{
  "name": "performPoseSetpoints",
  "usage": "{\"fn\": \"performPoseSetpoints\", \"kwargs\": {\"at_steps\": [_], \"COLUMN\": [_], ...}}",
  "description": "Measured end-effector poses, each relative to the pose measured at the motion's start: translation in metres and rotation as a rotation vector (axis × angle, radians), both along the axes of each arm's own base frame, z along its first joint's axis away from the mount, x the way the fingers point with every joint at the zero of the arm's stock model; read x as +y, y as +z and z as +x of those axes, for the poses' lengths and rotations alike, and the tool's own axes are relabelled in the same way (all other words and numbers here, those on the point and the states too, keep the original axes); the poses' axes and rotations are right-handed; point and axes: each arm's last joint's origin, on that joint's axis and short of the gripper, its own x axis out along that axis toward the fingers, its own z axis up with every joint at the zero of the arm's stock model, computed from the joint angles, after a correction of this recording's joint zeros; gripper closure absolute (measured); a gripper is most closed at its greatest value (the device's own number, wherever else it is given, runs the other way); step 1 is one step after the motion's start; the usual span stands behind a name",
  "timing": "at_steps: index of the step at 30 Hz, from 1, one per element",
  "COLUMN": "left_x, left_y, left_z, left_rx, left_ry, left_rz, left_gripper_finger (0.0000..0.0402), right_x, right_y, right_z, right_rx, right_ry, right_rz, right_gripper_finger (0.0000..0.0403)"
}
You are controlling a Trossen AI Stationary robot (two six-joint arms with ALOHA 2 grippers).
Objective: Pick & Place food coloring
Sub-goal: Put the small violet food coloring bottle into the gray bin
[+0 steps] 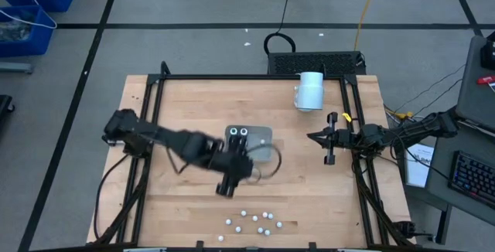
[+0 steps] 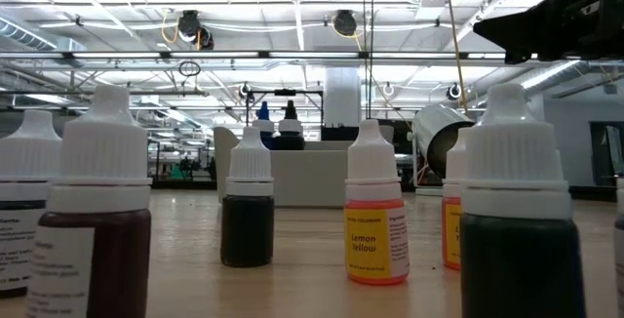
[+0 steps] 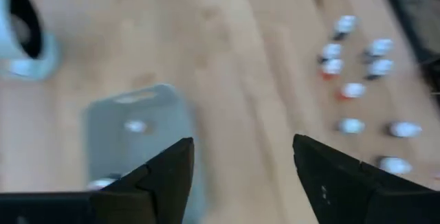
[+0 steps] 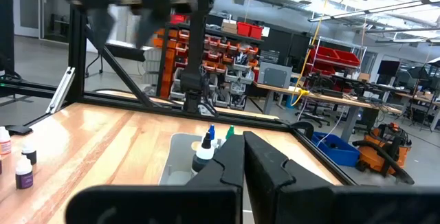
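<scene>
while several bottles (image 1: 238, 132) sit in the tray (image 1: 263, 137), about ten bottles (image 1: 255, 223) wait; left gripper (image 3: 240, 162) wide, empty; right gripper (image 4: 244, 159) closed.

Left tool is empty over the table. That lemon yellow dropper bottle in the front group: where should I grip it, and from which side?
Grip the lemon yellow bottle from straight above, fingers across its round body just under the white cap. It stands upright among close neighbours, so a side approach would likely knock them. The left tool is open beside the tray; the right tool waits at the table's right.
</scene>
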Motion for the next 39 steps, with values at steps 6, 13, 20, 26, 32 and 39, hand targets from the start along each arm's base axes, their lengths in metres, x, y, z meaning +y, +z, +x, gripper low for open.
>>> {"fn": "performPoseSetpoints", "kwargs": {"at_steps": [6,13,20,26,32,39], "left_x": [-0.055,-0.075,-0.070,-0.065,-0.073,-0.086], "left_y": [-0.040,-0.101,-0.137,-0.136,-0.141,-0.150], "left_z": [-0.003,0.028,0.044,0.052,0.051,0.047], "left_rx": [0.155,0.226,0.347,0.324,0.345,0.370], "left_ry": [-0.114,0.023,0.080,0.125,0.115,0.105], "left_rz": [-0.015,-0.098,-0.187,-0.275,-0.299,-0.300], "left_gripper_finger": [0.0170,0.0149,0.0136,0.0149,0.0156,0.0132], "right_x": [0.000,0.000,0.000,0.000,0.000,0.000], "right_y": [0.000,0.001,0.001,0.000,0.000,0.000], "right_z": [0.000,0.000,0.000,0.000,0.000,0.000], "right_rx": [-0.001,-0.018,-0.008,-0.001,0.000,-0.001], "right_ry": [0.000,0.003,0.003,0.002,0.001,0.001], "right_rz": [0.004,0.031,0.032,0.024,0.019,0.019], "right_gripper_finger": [0.0403,0.0403,0.0403,0.0403,0.0403,0.0403]}}
